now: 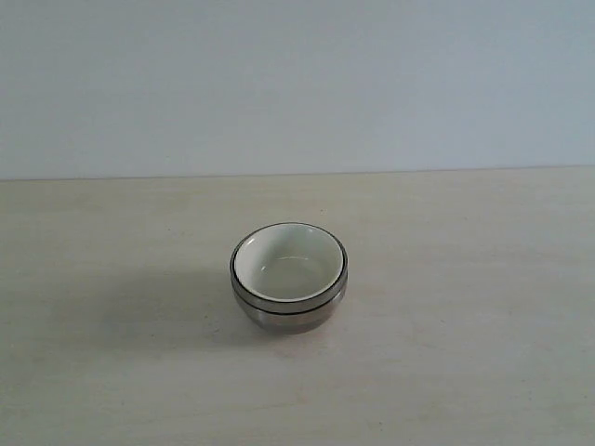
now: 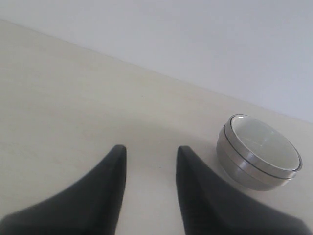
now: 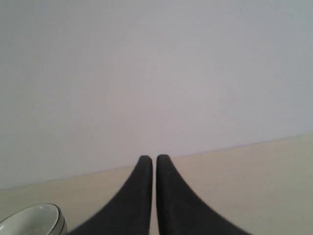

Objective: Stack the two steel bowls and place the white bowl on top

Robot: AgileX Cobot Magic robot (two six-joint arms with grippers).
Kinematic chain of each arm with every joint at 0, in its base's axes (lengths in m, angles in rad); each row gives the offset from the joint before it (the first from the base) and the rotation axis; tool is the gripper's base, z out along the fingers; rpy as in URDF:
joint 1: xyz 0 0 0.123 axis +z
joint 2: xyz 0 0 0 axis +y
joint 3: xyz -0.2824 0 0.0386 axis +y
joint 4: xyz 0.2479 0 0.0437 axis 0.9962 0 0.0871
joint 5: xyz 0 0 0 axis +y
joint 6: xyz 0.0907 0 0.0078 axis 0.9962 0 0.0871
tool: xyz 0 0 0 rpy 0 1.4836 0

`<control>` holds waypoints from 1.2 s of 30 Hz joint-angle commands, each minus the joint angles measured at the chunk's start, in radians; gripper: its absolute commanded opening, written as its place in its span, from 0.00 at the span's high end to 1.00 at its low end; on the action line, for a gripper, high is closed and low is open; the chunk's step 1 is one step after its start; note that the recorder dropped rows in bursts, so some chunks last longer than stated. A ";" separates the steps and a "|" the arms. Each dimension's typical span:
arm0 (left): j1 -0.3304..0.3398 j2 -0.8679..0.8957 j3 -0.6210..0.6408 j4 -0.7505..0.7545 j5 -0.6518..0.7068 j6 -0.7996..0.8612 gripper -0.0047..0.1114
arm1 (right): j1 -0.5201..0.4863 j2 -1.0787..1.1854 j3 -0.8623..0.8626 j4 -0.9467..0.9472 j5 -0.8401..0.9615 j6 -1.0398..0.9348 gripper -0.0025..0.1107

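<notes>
The two steel bowls sit nested one inside the other at the middle of the table, and the white bowl rests inside the upper one. The left wrist view shows the same stack, steel bowls below and white bowl on top. My left gripper is open with nothing between its fingers, well apart from the stack. My right gripper is shut and empty, with the white bowl's rim at that view's edge. Neither gripper appears in the exterior view.
A pale wooden table spreads around the stack. A plain light wall stands behind it.
</notes>
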 commanded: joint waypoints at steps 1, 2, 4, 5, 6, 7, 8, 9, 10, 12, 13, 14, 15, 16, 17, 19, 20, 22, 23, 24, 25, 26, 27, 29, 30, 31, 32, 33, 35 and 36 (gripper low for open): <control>0.003 -0.003 0.004 -0.001 -0.011 0.001 0.68 | -0.003 -0.007 0.055 0.002 -0.056 0.008 0.98; 0.003 -0.003 0.004 -0.001 -0.011 0.001 0.68 | -0.003 -0.007 0.055 0.002 -0.034 0.008 0.98; 0.003 -0.003 0.004 -0.001 -0.011 0.001 0.68 | -0.003 -0.007 0.055 0.002 -0.022 0.000 0.98; 0.003 -0.003 0.004 -0.001 -0.011 0.001 0.68 | -0.003 -0.007 0.055 0.002 -0.020 -0.005 0.98; 0.003 -0.003 0.004 -0.001 -0.011 0.001 0.68 | -0.003 -0.007 0.055 0.002 -0.011 -0.014 0.98; 0.003 -0.003 0.004 -0.001 -0.011 0.001 0.68 | -0.003 -0.007 0.055 0.002 0.024 -0.031 0.98; 0.003 -0.003 0.004 -0.001 -0.011 0.001 0.68 | -0.003 -0.007 0.055 0.002 0.066 -0.061 0.98; 0.003 -0.003 0.004 -0.001 -0.011 0.001 0.68 | -0.003 -0.007 0.055 0.002 0.125 -0.082 0.98; 0.003 -0.003 0.004 -0.001 -0.011 0.001 0.68 | -0.003 -0.007 0.055 0.002 0.130 -0.076 0.98; 0.003 -0.003 0.004 -0.001 -0.011 0.001 0.68 | -0.003 -0.007 0.055 0.002 0.129 -0.074 0.98; 0.003 -0.003 0.004 -0.001 -0.011 0.001 0.68 | -0.003 -0.007 0.055 0.002 0.135 -0.074 0.98; 0.003 -0.003 0.004 -0.001 -0.011 0.001 0.68 | -0.003 -0.007 0.055 0.002 0.137 -0.074 0.98; 0.003 -0.003 0.004 -0.001 -0.011 0.001 0.68 | -0.003 -0.007 0.055 0.002 0.137 -0.074 0.98; 0.003 -0.003 0.004 -0.001 -0.011 0.001 0.68 | -0.003 -0.007 0.055 0.002 0.139 -0.074 0.98; 0.003 -0.003 0.004 -0.001 -0.011 0.001 0.68 | -0.003 -0.007 0.055 0.008 0.143 -0.072 0.98; 0.003 -0.003 0.004 -0.001 -0.011 0.001 0.68 | -0.003 -0.007 0.055 0.033 0.154 -0.061 0.98; 0.003 -0.003 0.004 -0.001 -0.011 0.001 0.68 | -0.003 -0.007 0.055 0.041 0.152 -0.055 0.98; 0.003 -0.003 0.004 -0.001 -0.011 0.001 0.68 | -0.003 -0.007 0.055 0.052 0.144 -0.049 0.98; 0.003 -0.003 0.004 -0.001 -0.011 0.001 0.68 | -0.003 -0.007 0.055 0.054 0.144 -0.050 0.98; 0.003 -0.003 0.004 -0.001 -0.011 0.001 0.68 | -0.003 -0.007 0.055 0.054 0.144 -0.050 0.98; 0.003 -0.003 0.004 -0.001 -0.011 0.001 0.68 | -0.003 -0.007 0.055 0.054 0.144 -0.050 0.98; 0.003 -0.003 0.004 -0.001 -0.011 0.001 0.68 | -0.003 -0.007 0.055 0.062 0.144 -0.044 0.98; 0.003 -0.003 0.004 -0.001 -0.011 0.001 0.68 | -0.003 -0.007 0.055 0.086 0.144 -0.039 0.98; 0.003 -0.003 0.004 -0.001 -0.011 0.001 0.68 | -0.003 -0.007 0.055 0.093 0.144 -0.054 0.98; 0.003 -0.003 0.004 -0.001 -0.011 0.001 0.68 | -0.003 -0.007 0.055 0.077 0.149 -0.086 0.98; 0.003 -0.003 0.004 -0.001 -0.011 0.001 0.68 | -0.003 -0.007 0.055 0.069 0.162 -0.109 0.98; 0.003 -0.003 0.004 -0.001 -0.011 0.001 0.68 | -0.003 -0.007 0.055 0.069 0.194 -0.132 0.98; 0.003 -0.003 0.004 -0.001 -0.011 0.001 0.68 | -0.003 -0.007 0.055 0.069 0.233 -0.155 0.98; 0.003 -0.003 0.004 -0.001 -0.011 0.001 0.68 | -0.003 -0.007 0.055 0.069 0.311 -0.235 0.98; 0.003 -0.003 0.004 -0.001 -0.011 0.001 0.68 | -0.003 -0.007 0.055 0.069 0.330 -0.285 0.98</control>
